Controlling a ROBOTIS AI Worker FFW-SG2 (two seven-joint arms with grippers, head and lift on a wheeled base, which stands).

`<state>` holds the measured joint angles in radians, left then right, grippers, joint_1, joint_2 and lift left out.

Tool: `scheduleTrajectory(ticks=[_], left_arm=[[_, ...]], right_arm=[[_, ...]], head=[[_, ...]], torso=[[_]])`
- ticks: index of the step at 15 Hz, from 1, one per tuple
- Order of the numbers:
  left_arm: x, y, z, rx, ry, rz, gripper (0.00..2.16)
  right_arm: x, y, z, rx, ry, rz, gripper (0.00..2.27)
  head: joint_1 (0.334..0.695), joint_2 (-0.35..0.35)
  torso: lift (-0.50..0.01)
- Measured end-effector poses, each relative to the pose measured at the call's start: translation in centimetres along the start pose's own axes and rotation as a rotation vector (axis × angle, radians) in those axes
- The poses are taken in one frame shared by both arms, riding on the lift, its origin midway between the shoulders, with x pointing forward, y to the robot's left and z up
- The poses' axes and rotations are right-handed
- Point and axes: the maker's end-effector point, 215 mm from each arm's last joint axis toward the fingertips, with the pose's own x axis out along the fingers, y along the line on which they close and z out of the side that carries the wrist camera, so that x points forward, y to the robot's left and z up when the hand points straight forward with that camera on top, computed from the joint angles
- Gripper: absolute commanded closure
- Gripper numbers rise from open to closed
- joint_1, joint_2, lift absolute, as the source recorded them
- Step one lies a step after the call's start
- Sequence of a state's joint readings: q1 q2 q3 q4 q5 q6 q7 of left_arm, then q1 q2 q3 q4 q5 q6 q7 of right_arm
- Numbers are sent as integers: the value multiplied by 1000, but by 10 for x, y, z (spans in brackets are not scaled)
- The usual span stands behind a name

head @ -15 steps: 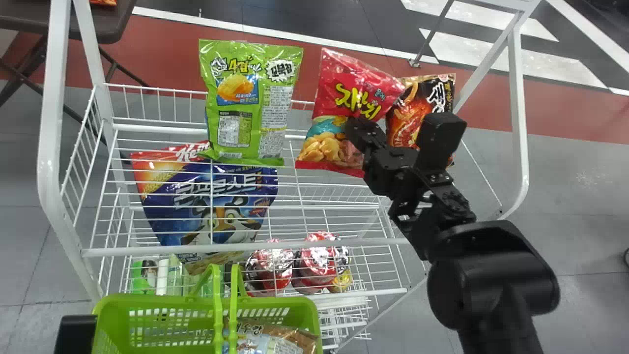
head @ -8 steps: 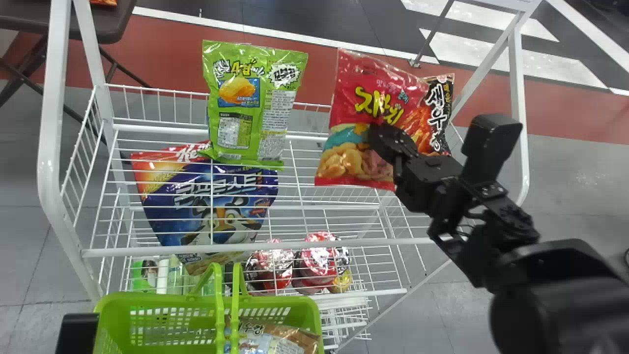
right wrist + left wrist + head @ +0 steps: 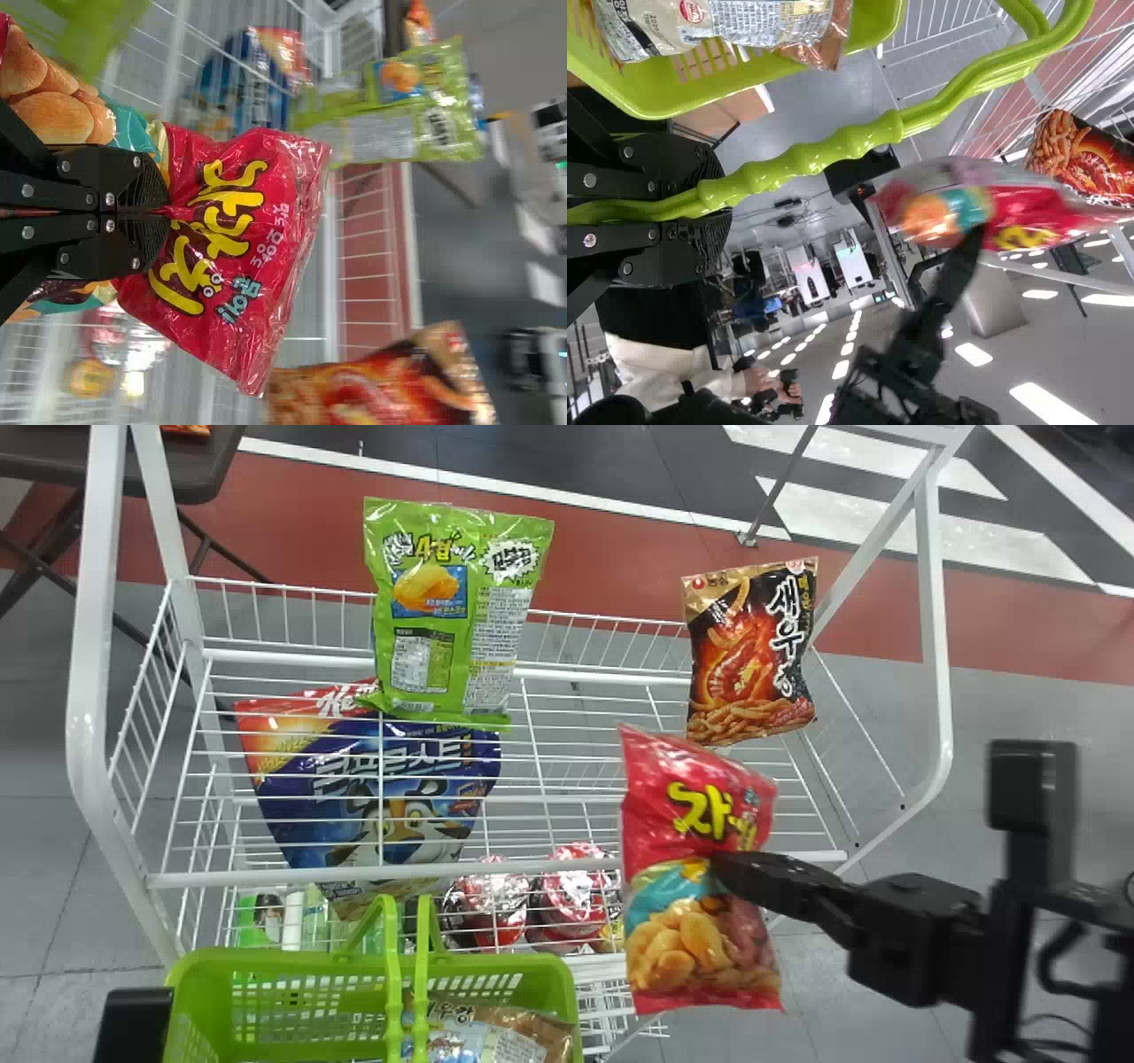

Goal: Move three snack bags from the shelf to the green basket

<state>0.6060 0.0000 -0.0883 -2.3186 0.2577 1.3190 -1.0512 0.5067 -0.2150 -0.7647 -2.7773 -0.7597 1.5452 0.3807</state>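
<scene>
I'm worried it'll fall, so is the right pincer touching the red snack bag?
Touching: the right wrist view shows the right pincer closed on a pinched fold of the red snack bag.

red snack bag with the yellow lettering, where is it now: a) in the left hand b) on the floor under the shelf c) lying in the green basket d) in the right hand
D: the right hand has its fingers pinched on the red snack bag near its middle, while the left hand grips the basket handle.
</scene>
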Motion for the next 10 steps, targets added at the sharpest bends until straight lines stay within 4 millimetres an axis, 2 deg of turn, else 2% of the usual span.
scheduleTrajectory(ticks=[2, 4, 6, 10], left_arm=[[0, -1, 0, 0, 0, -3, 1754], [0, -2, 0, 0, 0, -7, 1754], [0, -4, 1, 2, -2, -15, 1754], [1, -7, 1, 6, -2, -22, 1754]], right_arm=[[-19, 11, 9, 18, -35, 58, 2240], [-26, 27, 11, 29, -52, 118, 2240], [-21, 40, 0, 60, -31, 164, 2240], [1, 59, -35, 129, 58, 238, 2240]], head=[[695, -350], [695, -350], [695, -350], [695, -350]], torso=[[-43], [-43], [-43], [-43]])
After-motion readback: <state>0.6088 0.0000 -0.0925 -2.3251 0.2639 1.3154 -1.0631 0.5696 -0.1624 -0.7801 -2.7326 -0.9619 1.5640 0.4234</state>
